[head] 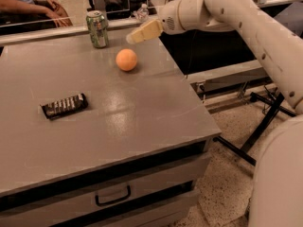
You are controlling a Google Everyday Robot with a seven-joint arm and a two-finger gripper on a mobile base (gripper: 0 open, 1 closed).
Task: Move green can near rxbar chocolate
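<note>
The green can (pixel 97 29) stands upright at the far edge of the grey table (pixel 142 108). The rxbar chocolate (pixel 64 106), a dark flat bar with pale lettering, lies at the table's left, well in front of the can. My gripper (pixel 133 36) hangs above the far right part of the table, a little to the right of the can and above the orange ball. It holds nothing. The white arm (pixel 246 18) reaches in from the right.
An orange ball (pixel 126 59) sits between the gripper and the table's middle. A person's arm (pixel 33 8) rests behind the far edge. A drawer with a handle (pixel 112 196) is at the table's front. A black stand (pixel 265 122) is on the floor at right.
</note>
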